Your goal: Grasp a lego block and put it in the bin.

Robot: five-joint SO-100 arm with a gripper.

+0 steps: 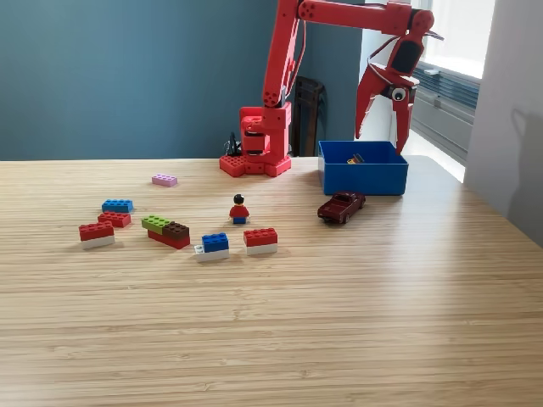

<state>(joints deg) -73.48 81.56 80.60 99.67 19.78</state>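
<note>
While above bin (363, 176): toy car (341, 206) beside.

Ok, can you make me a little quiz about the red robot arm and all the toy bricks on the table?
1. True or false: the red robot gripper hangs above the blue plastic bin.
2. Which toy sits nearest that bin: A) the pink brick, B) the dark red toy car, C) the little figure?
3. Fill in: the bin already holds one small ____ thing.

Key:
1. True; its jaws stand open and empty.
2. B, the dark red toy car; the flat pink brick and the small toy figure are farther off.
3. Yellowish; the small piece is too tiny to identify.
</note>
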